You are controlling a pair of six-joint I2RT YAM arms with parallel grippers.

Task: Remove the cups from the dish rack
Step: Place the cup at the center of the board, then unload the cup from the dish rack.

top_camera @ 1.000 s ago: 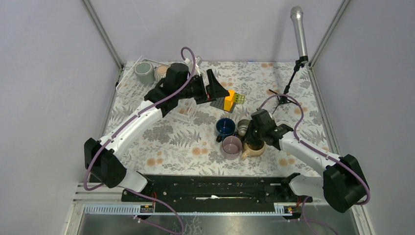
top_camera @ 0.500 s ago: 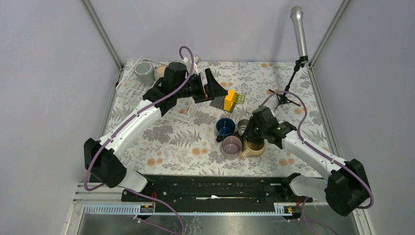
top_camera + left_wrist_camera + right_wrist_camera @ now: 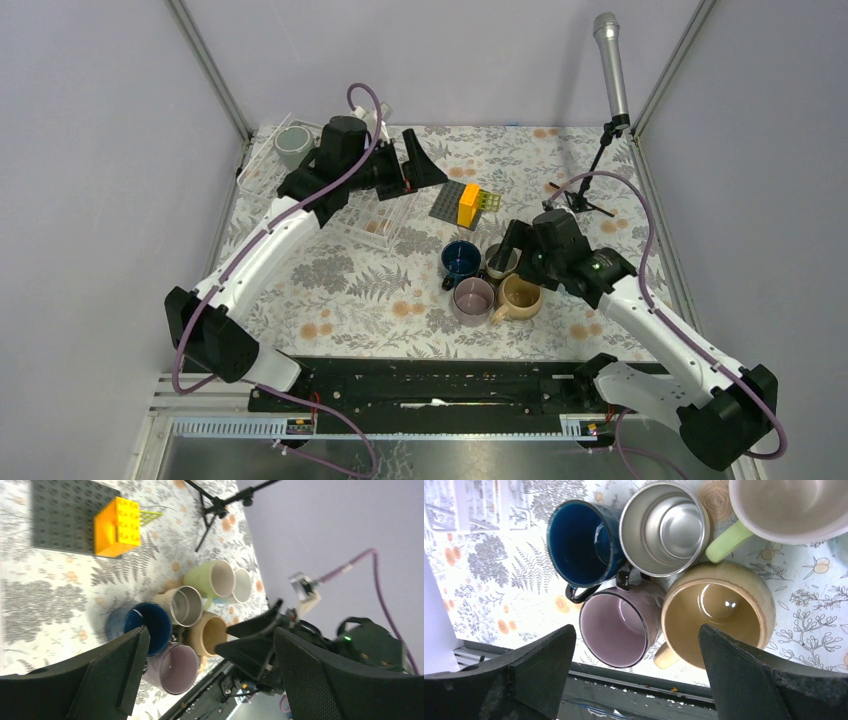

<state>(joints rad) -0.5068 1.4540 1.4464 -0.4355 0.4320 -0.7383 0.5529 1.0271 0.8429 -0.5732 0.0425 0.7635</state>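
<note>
Several cups stand clustered on the floral cloth: navy [image 3: 581, 542], steel [image 3: 665, 527], mauve [image 3: 616, 627], tan [image 3: 714, 617] and pale green [image 3: 784, 507]. My right gripper [image 3: 636, 635] hangs open above the mauve and tan cups, holding nothing. In the top view it [image 3: 515, 255] hovers over the steel cup [image 3: 497, 260]. The clear dish rack [image 3: 375, 228] lies at the back left with a grey cup [image 3: 293, 146] at its far end. My left gripper [image 3: 415, 168] is open and empty above the rack's right end, and my arm hides part of the rack.
A dark studded plate [image 3: 447, 198] with a yellow block [image 3: 467, 205] sits between the rack and the cups. A microphone stand [image 3: 590, 185] rises at the back right. The frame posts and walls close in the table's sides.
My right gripper has opened, let go of the tan cup and drawn back up. My left arm has swung back and left over the rack.
</note>
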